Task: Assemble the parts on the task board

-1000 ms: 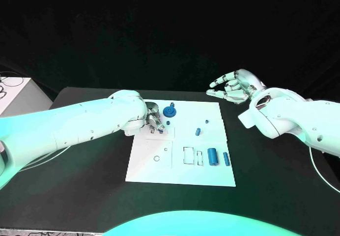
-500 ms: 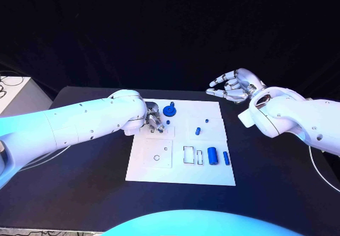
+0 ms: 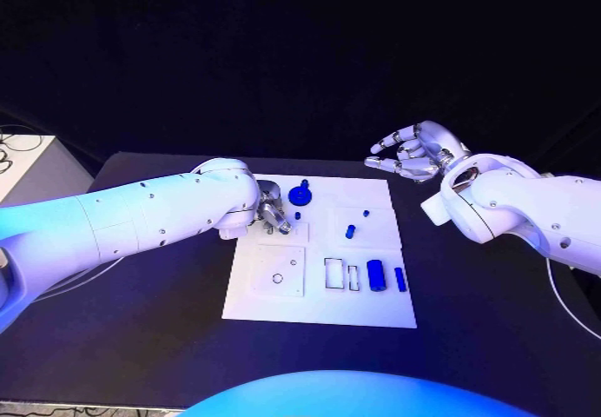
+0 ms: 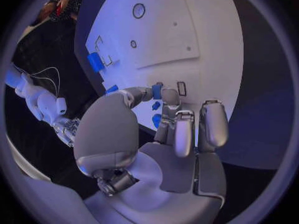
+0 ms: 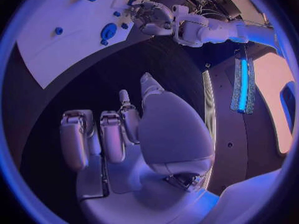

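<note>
The white task board [image 3: 313, 304] lies mid-table. My left hand [image 3: 272, 215] is low over its far left corner and pinches a small blue part [image 4: 157, 90] between thumb and a finger, right beside a small rectangular slot [image 4: 181, 88]. A round blue knob [image 3: 300, 195] stands just beyond that hand. A small blue peg [image 3: 351, 232], a thick blue cylinder [image 3: 376, 275] and a slim blue pin [image 3: 399, 279] lie on the board's right half. My right hand [image 3: 413, 153] is raised off the board's far right corner, fingers apart and loosely curved, holding nothing.
A white box [image 3: 31, 169] stands off the table's far left corner. The board has an outlined rectangular recess [image 3: 333, 273] and a small ring mark [image 3: 277, 279] in its near half. Black table surrounds the board.
</note>
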### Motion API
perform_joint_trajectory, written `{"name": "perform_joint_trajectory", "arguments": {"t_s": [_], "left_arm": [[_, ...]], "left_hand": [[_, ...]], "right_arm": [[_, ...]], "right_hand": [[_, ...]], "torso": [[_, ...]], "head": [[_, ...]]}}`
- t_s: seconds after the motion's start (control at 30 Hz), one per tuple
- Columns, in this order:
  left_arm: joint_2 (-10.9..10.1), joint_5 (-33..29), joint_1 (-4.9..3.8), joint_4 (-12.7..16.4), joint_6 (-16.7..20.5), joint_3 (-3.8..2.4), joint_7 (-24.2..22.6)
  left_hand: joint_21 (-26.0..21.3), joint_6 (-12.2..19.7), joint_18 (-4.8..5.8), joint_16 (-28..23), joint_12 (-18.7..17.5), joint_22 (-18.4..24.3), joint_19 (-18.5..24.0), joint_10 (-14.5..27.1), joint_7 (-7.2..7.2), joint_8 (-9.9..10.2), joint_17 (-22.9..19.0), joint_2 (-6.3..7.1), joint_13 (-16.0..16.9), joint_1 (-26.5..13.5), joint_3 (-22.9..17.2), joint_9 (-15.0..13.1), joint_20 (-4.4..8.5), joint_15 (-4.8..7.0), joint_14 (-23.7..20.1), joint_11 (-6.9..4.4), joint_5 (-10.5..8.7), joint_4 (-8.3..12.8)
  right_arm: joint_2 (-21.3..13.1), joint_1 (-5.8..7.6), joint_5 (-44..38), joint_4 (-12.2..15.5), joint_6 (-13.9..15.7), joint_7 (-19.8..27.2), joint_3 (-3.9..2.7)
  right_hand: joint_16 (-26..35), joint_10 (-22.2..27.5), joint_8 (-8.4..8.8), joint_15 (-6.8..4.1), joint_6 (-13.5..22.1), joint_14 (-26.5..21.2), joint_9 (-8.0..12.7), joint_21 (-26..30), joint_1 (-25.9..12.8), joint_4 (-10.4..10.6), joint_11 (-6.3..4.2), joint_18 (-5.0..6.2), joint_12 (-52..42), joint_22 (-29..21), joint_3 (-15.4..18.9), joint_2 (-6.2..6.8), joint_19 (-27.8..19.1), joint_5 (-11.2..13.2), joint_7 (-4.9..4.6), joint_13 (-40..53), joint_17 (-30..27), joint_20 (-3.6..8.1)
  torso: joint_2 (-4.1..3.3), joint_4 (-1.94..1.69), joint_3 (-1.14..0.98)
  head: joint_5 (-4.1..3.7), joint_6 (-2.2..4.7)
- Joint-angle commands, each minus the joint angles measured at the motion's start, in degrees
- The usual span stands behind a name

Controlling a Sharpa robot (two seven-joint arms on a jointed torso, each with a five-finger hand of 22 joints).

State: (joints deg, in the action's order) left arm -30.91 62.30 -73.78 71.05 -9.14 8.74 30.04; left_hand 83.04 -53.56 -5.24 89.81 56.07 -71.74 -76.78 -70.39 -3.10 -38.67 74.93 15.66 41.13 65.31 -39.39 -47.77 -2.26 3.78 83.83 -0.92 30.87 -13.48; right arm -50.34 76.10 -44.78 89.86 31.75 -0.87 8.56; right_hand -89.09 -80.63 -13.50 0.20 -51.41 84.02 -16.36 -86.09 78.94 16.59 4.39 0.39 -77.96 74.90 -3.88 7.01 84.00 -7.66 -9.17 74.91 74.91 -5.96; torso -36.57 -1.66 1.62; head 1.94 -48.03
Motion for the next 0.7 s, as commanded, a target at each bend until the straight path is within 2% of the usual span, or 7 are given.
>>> {"name": "perform_joint_trajectory", "arguments": {"t_s": [0.03, 0.3, 0.7], "left_arm": [[0.0, -0.4, 0.19, 0.2, -1.3, 0.07, 0.0], [-0.2, -0.8, 0.15, 0.2, -2.3, 0.0, 0.0], [0.0, -1.5, -0.11, -0.2, -6.6, -0.12, 0.1]], "left_hand": [[0.3, -0.3, 1.14, 0.2, 0.1, -0.1, -0.4, -0.2, 0.01, -0.3, 15.1, -0.56, -0.1, 0.1, -13.1, -0.1, -0.14, 0.39, 6.2, -0.27, 0.37, 13.6], [0.4, -0.5, 1.17, 0.2, 0.1, -0.2, -0.6, -0.3, 0.05, -0.3, 15.1, -0.42, -0.1, 0.1, -13.2, -0.1, -0.09, 0.43, 6.2, -0.32, 0.57, 13.9], [0.6, -0.6, 1.27, 0.2, -0.1, -0.7, -0.8, -0.3, 0.09, -0.3, 15.1, -0.3, -0.4, 0.2, -13.3, -0.1, -0.04, 0.47, 6.2, -0.36, 0.7, 14.2]], "right_arm": [[0.1, -0.08, -0.5, 0.0, -0.8, 0.3, 0.0], [0.2, -0.29, -0.4, -0.3, -0.9, 0.3, 0.0], [0.4, -0.47, -0.4, -0.6, -1.0, 0.3, 0.0]], "right_hand": [[0.4, 0.4, -0.26, -0.17, 0.4, 5.2, -0.1, 0.3, -0.2, 0.0, -0.12, 0.68, 0.1, 12.4, 0.4, -0.14, 4.1, 0.2, 0.15, 5.7, 12.6, 0.02], [0.4, 0.4, -0.26, -0.17, 0.4, 5.2, -0.1, 0.3, -0.2, 0.0, -0.12, 0.68, 0.1, 12.4, 0.4, -0.14, 4.1, 0.2, 0.15, 5.7, 12.6, 0.02], [0.4, 0.5, -0.35, -0.18, 0.5, 5.3, -0.1, 0.3, -0.4, 0.0, -0.13, 0.67, 0.1, 12.4, 0.5, -0.23, 4.1, 0.2, 0.16, 5.6, 12.6, 0.04]], "torso": [[-0.03, 0.04, -0.01], [-0.05, -0.03, -0.05], [-0.05, 0.08, -0.02]], "head": [[0.03, -0.02], [0.0, -0.11], [0.06, -0.4]]}}
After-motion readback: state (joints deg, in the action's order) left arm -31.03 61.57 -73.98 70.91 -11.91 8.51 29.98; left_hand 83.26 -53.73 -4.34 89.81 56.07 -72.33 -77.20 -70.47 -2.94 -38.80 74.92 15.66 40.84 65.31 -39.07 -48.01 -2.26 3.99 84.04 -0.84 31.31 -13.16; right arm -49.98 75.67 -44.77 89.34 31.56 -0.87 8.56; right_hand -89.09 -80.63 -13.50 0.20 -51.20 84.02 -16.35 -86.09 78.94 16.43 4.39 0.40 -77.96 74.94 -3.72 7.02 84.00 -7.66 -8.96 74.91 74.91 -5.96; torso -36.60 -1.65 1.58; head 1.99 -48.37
